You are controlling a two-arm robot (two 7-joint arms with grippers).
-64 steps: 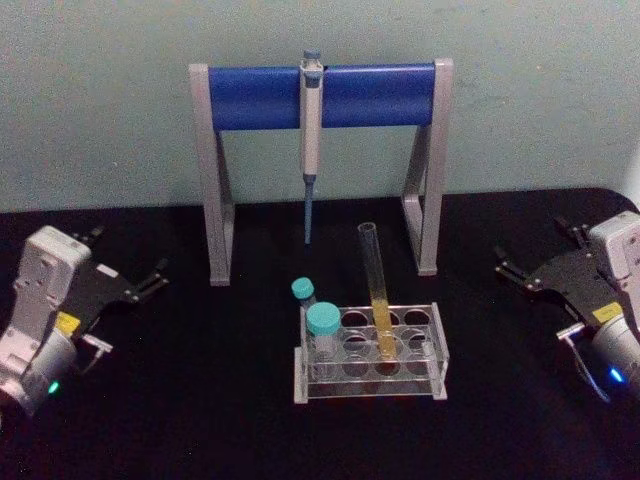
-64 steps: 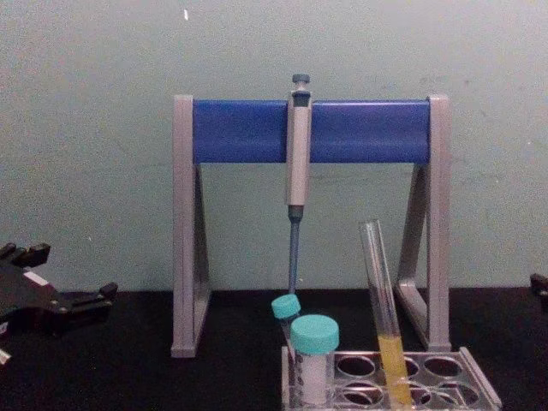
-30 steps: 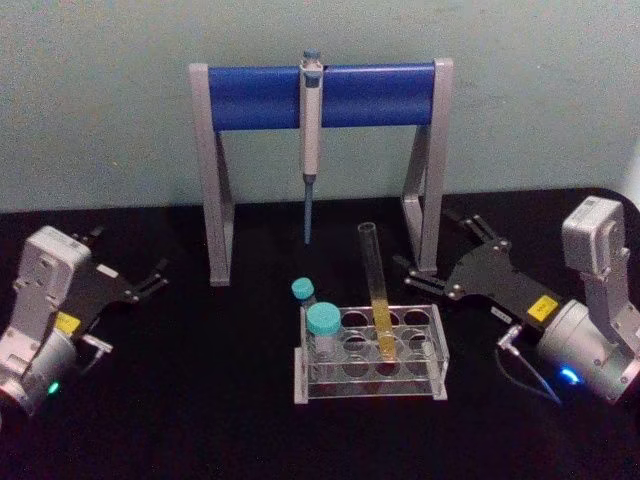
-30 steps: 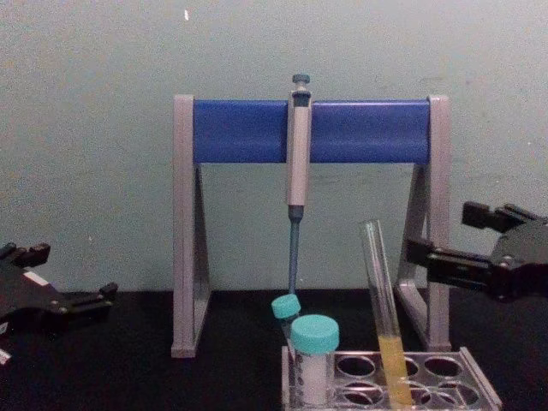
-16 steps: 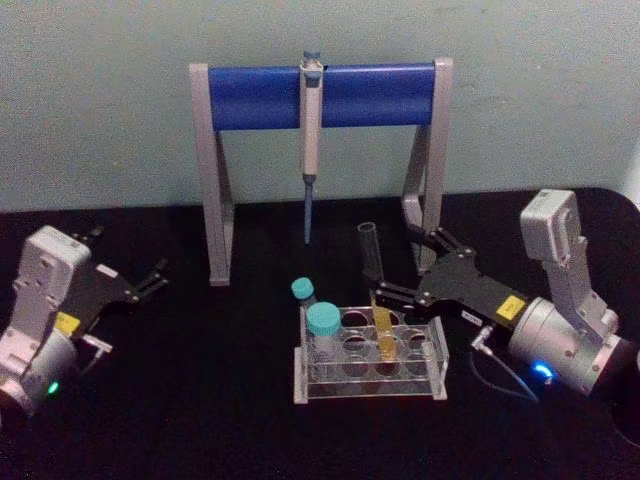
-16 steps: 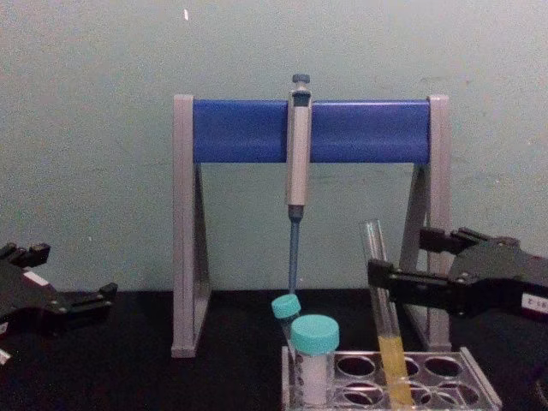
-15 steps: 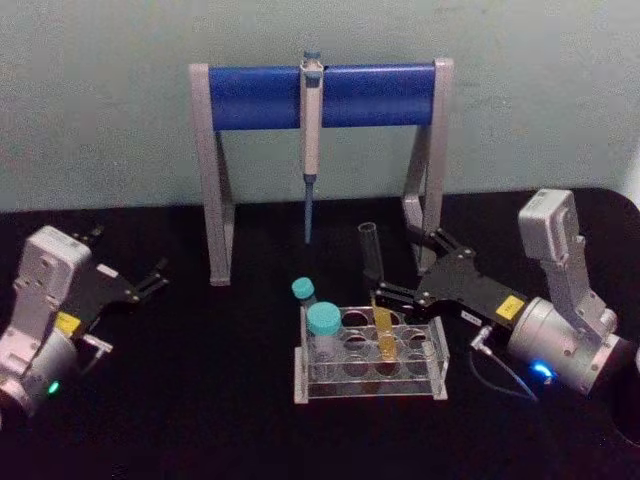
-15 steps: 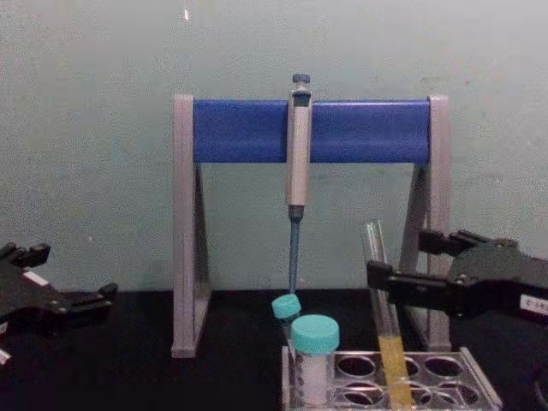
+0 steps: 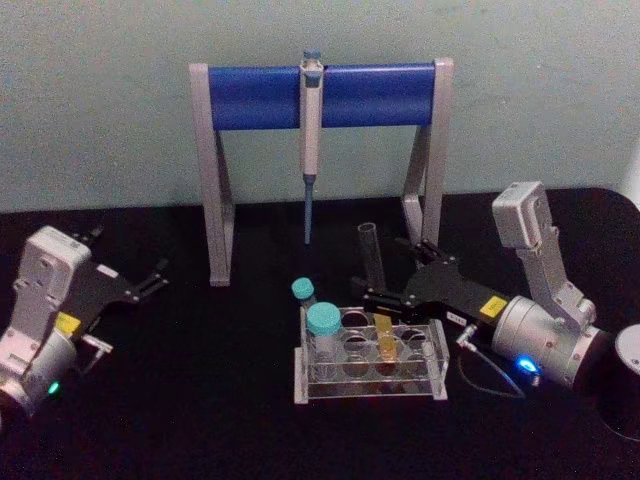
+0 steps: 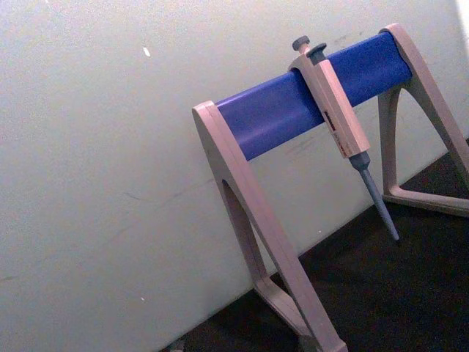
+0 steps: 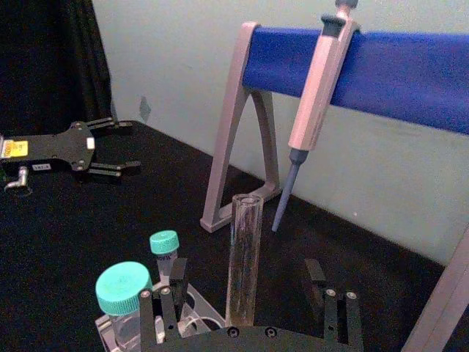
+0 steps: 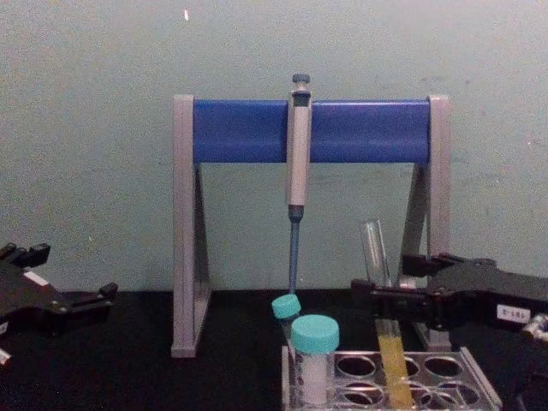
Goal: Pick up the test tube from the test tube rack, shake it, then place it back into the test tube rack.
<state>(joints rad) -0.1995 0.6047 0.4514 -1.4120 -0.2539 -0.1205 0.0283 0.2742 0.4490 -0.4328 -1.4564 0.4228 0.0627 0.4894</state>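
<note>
Black table top, pale green wall behind; nothing on the surface is disturbed. I report one moment at the start of the pick.

Location of item: the tube (image 9: 371, 250) stands in the rack (image 9: 365, 388), in a hole right of centre, yellow liquid at its foot. I cannot tell which row. Two teal-capped vials (image 9: 323, 320) occupy the rack's left end. A pipette (image 9: 310, 130) hangs on the stand (image 9: 214, 180) behind, well apart from the work.

Tool state: the right gripper (image 9: 385, 272) is spread wide and holds nothing. It reaches in from the right, level with the table, at about mid-height of the tube, above both the liquid and the rack's top. The left gripper (image 9: 128, 255) lies parked at the table's left edge, also spread, well apart from the rack.

Governing relation: the tube's long axis runs near upright, its mouth leaning slightly left and back. The right fingers (image 11: 165, 308) cross that axis at roughly a right angle, one either side. The right wrist view shows the tube (image 11: 245, 249) about centred between them, with clear space on each side and no contact.

Assessment: I judge the approach complete and closing is the next move. The lean may drag the tube's foot against the hole.
</note>
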